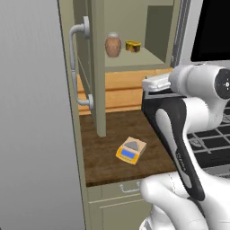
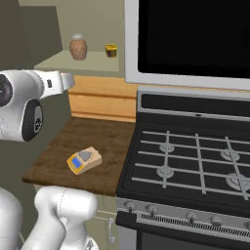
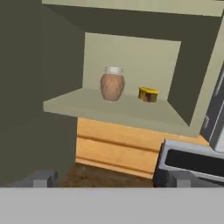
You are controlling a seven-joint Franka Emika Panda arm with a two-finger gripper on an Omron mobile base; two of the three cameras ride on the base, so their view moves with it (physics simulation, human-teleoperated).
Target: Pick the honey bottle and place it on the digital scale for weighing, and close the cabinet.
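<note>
Brown urn-shaped honey bottle [image 3: 112, 85] stands upright on the open olive-beige cabinet [image 1: 134, 60] shelf, short yellow tin [image 3: 148, 94] just beside it. Yellow-orange digital scale [image 1: 131, 150] lies on the wooden counter [image 1: 112, 130] below. Gripper [image 3: 111, 179] fingers spread apart, gripping nothing.

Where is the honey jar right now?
The honey bottle stands upright on the bottom shelf of the open cabinet, just left of a small yellow tin in the hand view, above the counter where the digital scale lies.

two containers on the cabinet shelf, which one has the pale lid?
The honey bottle: taller, rounded, brown, pale lid. The yellow tin beside it is short.
</note>
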